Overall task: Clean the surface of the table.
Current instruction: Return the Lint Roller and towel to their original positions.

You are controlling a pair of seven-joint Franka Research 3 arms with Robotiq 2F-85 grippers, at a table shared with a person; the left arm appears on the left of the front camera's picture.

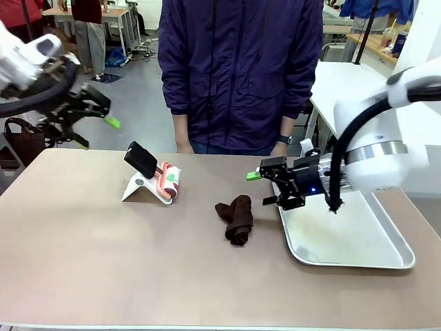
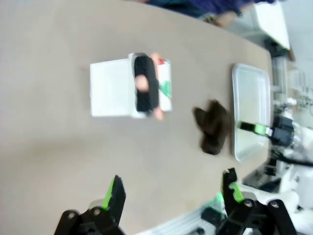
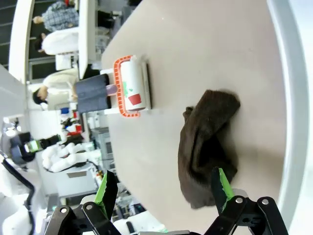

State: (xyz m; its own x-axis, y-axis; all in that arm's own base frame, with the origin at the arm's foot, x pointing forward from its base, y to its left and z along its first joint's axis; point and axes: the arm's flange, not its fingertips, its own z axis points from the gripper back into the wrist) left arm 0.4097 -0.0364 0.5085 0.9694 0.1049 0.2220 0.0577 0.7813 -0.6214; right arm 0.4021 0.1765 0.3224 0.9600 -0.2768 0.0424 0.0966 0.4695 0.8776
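The taupe table [image 1: 103, 262] spans the front view. A crumpled dark brown cloth [image 1: 236, 217] lies near its middle. My right gripper [image 1: 262, 188] hovers open just right of the cloth, over the left rim of the tray. Through the right wrist view, the cloth [image 3: 208, 147] lies between and beyond the open fingers of my right gripper [image 3: 164, 188]. My left gripper [image 1: 96, 133] is open and empty, raised above the table's far left corner. From the left wrist view, my left gripper [image 2: 173, 191] looks down on the table [image 2: 58, 156] and the cloth [image 2: 212, 126].
A lint roller on a white stand [image 1: 155, 181] sits left of the cloth, toward the far edge. A shallow silver tray [image 1: 358, 241] lies at the right side. A person in a dark purple jacket [image 1: 241, 69] stands at the far edge, hands down.
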